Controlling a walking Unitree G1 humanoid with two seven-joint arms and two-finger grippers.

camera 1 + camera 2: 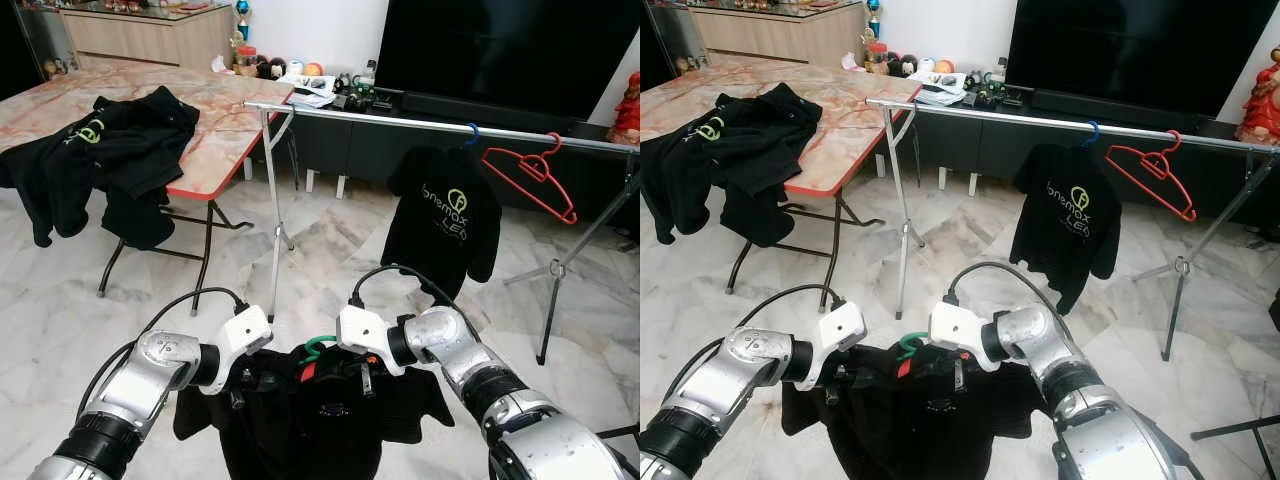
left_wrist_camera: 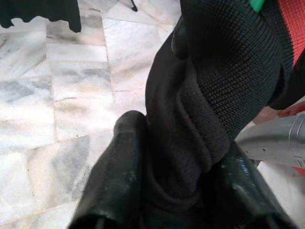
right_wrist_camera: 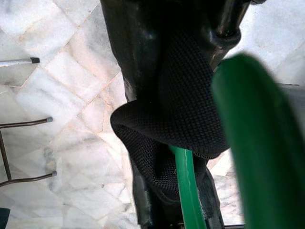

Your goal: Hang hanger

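**Even daylight, sharp head views, soft wrist close-ups**

The room is brightly and evenly lit. The marble floor [image 1: 330, 240] shows pale sheen and only faint shadows under the clothes rail [image 1: 420, 122]. The television screen [image 1: 500, 50] stays dark, without glare. Both head views are crisp, with slight bending at the edges. In the right wrist view the green hanger [image 3: 259, 143] is blurred, too near for focus.

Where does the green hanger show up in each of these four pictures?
Left eye view: green hanger, its hook between the grippers, bottom centre.
Right eye view: same hook.
Left wrist view: a sliver at the top edge.
Right wrist view: lower middle.
Shared landmark: the held black shirt.
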